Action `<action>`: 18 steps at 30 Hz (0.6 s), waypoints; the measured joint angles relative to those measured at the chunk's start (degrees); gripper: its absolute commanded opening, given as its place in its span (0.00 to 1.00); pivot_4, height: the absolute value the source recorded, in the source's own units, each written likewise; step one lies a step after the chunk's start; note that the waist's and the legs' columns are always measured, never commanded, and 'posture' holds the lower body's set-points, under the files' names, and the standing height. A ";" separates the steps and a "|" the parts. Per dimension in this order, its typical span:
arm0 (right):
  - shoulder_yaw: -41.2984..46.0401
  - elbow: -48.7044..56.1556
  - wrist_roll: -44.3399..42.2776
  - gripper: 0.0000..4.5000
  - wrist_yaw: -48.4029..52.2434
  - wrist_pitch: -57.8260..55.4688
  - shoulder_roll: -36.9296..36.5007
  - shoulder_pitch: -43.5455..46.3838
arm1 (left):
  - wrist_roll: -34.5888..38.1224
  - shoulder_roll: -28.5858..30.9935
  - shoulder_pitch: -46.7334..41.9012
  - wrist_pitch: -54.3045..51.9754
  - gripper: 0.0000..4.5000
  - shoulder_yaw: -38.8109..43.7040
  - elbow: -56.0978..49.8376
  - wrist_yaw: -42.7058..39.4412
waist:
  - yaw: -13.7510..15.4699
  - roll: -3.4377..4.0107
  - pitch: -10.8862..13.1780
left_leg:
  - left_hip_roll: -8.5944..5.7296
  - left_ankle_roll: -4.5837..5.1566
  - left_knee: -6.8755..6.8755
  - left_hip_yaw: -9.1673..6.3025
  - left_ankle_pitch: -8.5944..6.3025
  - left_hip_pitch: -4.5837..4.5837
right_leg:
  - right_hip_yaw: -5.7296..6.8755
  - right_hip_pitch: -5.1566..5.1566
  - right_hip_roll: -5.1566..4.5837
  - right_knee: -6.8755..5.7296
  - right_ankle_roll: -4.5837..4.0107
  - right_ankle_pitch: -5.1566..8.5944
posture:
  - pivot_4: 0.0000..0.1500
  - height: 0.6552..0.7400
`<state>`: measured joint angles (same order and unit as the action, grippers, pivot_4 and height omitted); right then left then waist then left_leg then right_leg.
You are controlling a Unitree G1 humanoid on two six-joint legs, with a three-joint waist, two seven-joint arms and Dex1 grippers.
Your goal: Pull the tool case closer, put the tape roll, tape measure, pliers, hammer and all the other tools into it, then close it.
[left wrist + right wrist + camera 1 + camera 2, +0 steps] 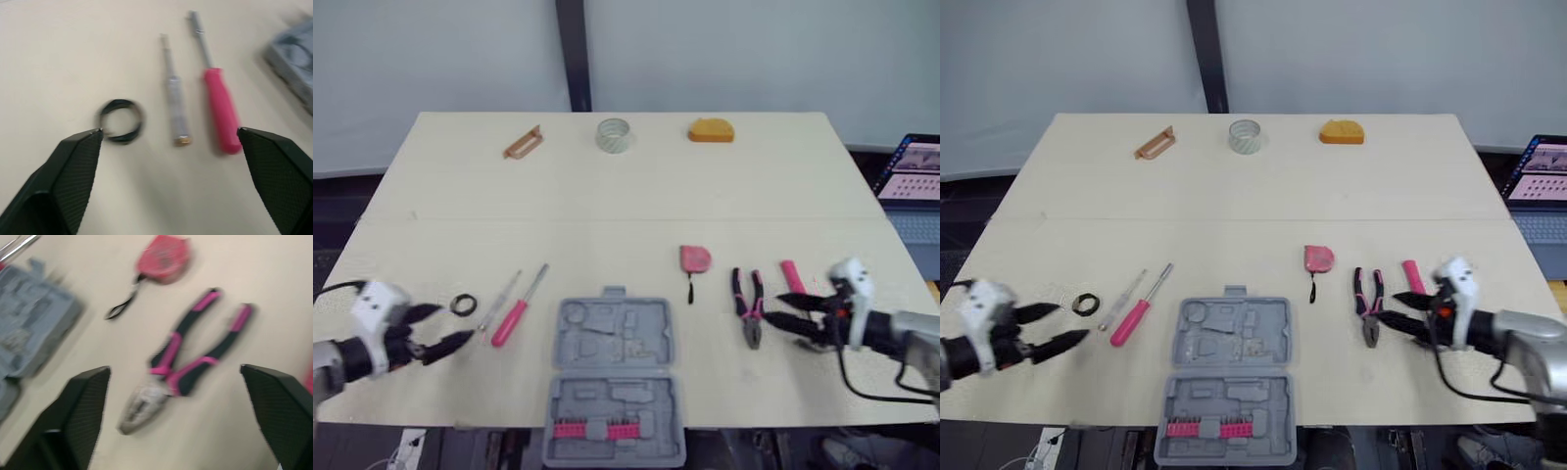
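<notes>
Hovering | left pincer [453, 323] spread by black ring [103, 120] | right pincer [771, 307] spread by pliers [749, 305]

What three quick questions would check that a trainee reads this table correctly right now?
1. True or false: the tool case is shut.
2. Which of these lies nearest the right gripper: A tape measure, B pliers, C pink-handled screwdriver?
3. Fill in: the open left gripper is beside a small black ____.
Key: 1 false, it lies open; 2 B; 3 ring.
</notes>
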<state>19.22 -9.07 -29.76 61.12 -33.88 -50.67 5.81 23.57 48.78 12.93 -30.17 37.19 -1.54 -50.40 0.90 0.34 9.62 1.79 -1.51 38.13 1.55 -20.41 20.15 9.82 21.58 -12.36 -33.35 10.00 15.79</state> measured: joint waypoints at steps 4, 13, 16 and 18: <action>3.15 -12.36 2.28 0.99 -0.64 7.00 -1.04 3.68 | 0.05 -0.59 -1.28 3.59 1.00 6.14 7.78 3.34 | -0.80 0.00 0.00 | 0.01 0.00 -0.05 0.02 0.00 -0.02 | 0.01 0.00 0.00 0.01 0.00 0.00 | 1.00 1.00; 4.74 -36.41 7.81 0.99 -4.95 23.20 -1.01 11.08 | -2.73 -1.64 -3.35 17.20 1.00 9.43 24.49 11.08 | -1.45 0.00 0.01 | 0.02 0.00 -0.09 0.05 0.00 -0.04 | 0.00 0.00 -0.01 0.02 0.00 0.00 | 1.00 1.00; 4.74 -38.67 8.32 0.99 -4.73 24.93 -1.01 11.62 | -3.28 -1.82 -3.42 19.41 1.00 9.09 25.63 11.82 | -1.46 0.00 0.01 | 0.03 -0.01 -0.09 0.05 0.00 -0.04 | 0.00 0.00 -0.01 0.02 0.00 0.00 | 1.00 1.00; 4.74 -39.13 8.36 0.99 -4.47 25.30 -1.01 12.01 | -3.38 -1.73 -3.58 20.53 1.00 8.95 26.63 11.83 | -1.59 0.00 0.01 | 0.03 -0.01 -0.10 0.05 0.00 -0.05 | 0.00 0.00 0.00 0.02 0.00 0.00 | 1.00 1.00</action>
<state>23.96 -48.20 -21.39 56.65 -8.57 -51.68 17.82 20.19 47.04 9.35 -9.63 46.14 25.09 -38.57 -0.69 0.34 9.62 1.82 -1.51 38.03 1.60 -20.41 20.10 9.81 21.58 -12.37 -33.33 10.00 15.79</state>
